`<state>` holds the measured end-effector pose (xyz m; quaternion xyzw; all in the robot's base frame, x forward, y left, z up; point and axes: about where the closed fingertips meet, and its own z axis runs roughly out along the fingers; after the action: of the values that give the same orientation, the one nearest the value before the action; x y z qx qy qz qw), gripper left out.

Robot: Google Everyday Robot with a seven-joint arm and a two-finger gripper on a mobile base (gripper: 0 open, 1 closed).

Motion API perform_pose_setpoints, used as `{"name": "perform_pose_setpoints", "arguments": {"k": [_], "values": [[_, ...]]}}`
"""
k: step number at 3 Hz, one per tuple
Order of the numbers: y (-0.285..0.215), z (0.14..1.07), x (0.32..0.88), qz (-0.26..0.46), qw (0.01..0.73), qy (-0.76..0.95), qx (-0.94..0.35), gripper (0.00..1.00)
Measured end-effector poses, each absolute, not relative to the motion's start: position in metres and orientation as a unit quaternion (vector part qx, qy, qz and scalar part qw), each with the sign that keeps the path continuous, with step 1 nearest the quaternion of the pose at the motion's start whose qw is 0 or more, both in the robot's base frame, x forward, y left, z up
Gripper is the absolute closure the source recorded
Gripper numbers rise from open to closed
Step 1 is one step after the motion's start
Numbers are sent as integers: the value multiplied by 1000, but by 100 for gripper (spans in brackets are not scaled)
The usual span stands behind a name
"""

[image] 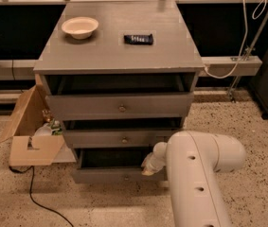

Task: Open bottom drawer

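Note:
The grey cabinet (119, 51) has three drawers. The bottom drawer (110, 175) stands pulled out a little, with a dark gap above its slim front and a small round knob (126, 177) at its centre. My gripper (151, 163) is at the end of the white arm (195, 183), at the drawer's right end just above the front panel. The arm hides the drawer's right corner.
The top drawer (121, 105) and middle drawer (119, 138) are also slightly ajar. A bowl (80, 27) and a dark remote-like object (138, 39) lie on the cabinet top. An open cardboard box (31, 136) with items stands left of the cabinet. A cable (39, 202) runs over the floor.

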<state>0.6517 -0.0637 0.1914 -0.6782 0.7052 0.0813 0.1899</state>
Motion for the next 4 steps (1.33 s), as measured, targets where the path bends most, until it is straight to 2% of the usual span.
{"name": "perform_pose_setpoints", "arguments": {"k": [1, 2, 3, 4], "values": [[-64, 197, 651, 81, 190, 705, -678, 100], [-64, 198, 651, 81, 190, 705, -678, 82], [-64, 198, 651, 81, 190, 705, -678, 58], [-64, 197, 651, 82, 190, 705, -679, 27]]}}
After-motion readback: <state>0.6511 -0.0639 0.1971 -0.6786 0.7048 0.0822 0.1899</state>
